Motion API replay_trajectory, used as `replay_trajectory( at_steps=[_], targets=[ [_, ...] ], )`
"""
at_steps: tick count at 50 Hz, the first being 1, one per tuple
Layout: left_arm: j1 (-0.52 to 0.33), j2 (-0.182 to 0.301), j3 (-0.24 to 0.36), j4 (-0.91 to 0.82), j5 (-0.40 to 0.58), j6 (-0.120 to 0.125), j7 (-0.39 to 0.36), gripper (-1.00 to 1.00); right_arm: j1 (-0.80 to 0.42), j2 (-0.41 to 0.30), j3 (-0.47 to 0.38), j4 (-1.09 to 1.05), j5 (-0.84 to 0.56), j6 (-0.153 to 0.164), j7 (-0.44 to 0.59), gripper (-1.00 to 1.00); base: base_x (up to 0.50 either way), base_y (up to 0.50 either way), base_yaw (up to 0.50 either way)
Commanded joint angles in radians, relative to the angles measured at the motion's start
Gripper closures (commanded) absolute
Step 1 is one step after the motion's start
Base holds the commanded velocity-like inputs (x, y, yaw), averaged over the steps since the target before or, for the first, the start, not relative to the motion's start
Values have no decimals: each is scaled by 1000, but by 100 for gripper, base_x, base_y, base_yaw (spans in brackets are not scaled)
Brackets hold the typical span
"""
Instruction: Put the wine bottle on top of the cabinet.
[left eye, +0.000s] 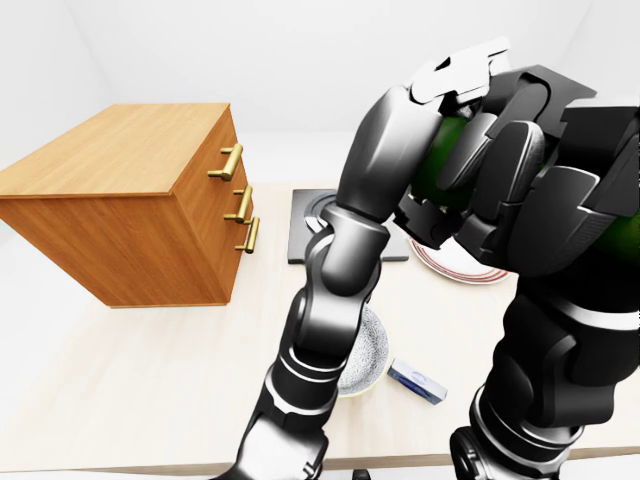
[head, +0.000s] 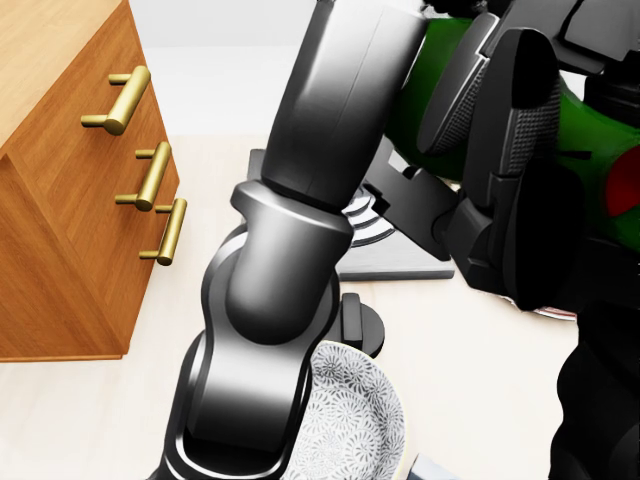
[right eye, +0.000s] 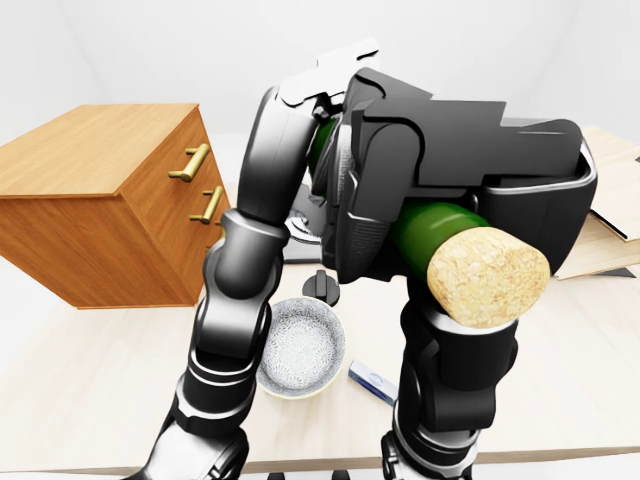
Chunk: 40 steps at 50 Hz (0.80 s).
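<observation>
Cabinet (left eye: 130, 205) top bare; bowl (right eye: 300, 347), stove (left eye: 305, 240) crowd table (left eye: 120, 400).

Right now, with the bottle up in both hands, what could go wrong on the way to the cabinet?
The wine bottle is held sideways, label toward the camera, so it must be turned upright or it could roll off the cabinet. The arms hide much of the table, so a swing left might hit the bowl or the cabinet's handles.

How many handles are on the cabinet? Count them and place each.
3, stacked on the cabinet face in the left-eye view: top handle, middle handle, bottom handle. None seems hidden.
</observation>
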Motion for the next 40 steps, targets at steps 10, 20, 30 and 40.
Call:
replay_trajectory(
  at_steps=[10, 20, 30, 40],
  targets=[
    [12, -10, -25, -22, 11, 0, -58, 100, -15, 8, 32, -21, -9, 0, -18, 100, 0, 0, 0],
    [-27, 13, 30, 7, -65, 0, -33, 100, -75, -38, -2, -190, -8, 0, -5, -100, 0, 0, 0],
    [-197, 145, 136, -5, -231, 0, 10, 100, 40, -54, -89, -198, -146, 0, 167, -100, 0, 0, 0],
    [-518, 370, 288, 29, -483, 0, 105, 100, 40, 416, -282, -199, -945, 0, 604, -100, 0, 0, 0]
  ],
)
